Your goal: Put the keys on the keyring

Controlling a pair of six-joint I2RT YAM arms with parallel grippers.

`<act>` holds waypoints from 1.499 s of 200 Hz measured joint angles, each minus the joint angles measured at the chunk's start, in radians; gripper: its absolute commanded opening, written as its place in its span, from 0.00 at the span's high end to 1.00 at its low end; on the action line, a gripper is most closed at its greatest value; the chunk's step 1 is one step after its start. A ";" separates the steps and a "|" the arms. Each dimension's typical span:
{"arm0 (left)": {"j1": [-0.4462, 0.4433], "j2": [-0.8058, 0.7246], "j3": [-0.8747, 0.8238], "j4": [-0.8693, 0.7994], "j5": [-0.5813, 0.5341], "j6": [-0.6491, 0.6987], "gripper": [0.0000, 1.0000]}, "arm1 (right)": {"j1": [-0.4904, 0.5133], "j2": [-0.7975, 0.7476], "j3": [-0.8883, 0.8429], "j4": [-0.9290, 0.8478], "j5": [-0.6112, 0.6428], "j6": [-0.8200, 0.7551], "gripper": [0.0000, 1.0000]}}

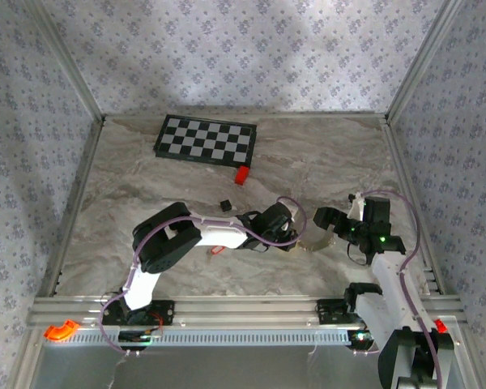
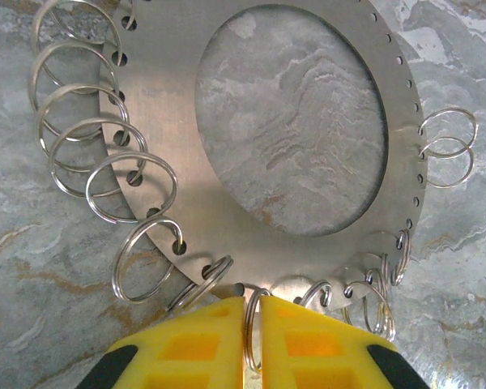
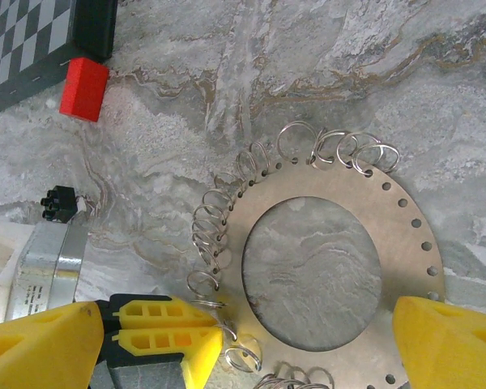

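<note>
The keyring is a flat metal ring with a hollow middle and a row of small holes round its rim, and many of the holes carry wire loops. It lies flat on the marbled surface, toward the near right, between the two arms' tips.

The left end effector sits at the left edge of the keyring. Its yellow fingers are drawn almost together, leaving only a sliver of gap, and one wire loop on the rim stands in that gap, pinched between them. The right wrist view shows the same fingers meeting the ring's edge from the left.

The right end effector is spread wide and grips nothing. From its own camera one yellow finger lies off to the left and the other to the right, with the keyring between them. The right-hand finger overlaps the ring's outer edge in that view, and contact cannot be judged.

The key is a small red piece lying on the surface just beside the left arm's forearm, well apart from the keyring.

Farther back lie a little black cube and a bright red block. The block touches or nearly touches the near corner of a checkered board.
</note>
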 measured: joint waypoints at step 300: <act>-0.019 -1.122 -0.319 -0.289 0.120 0.765 1.00 | 0.701 -0.274 0.102 0.373 -0.186 -0.108 0.45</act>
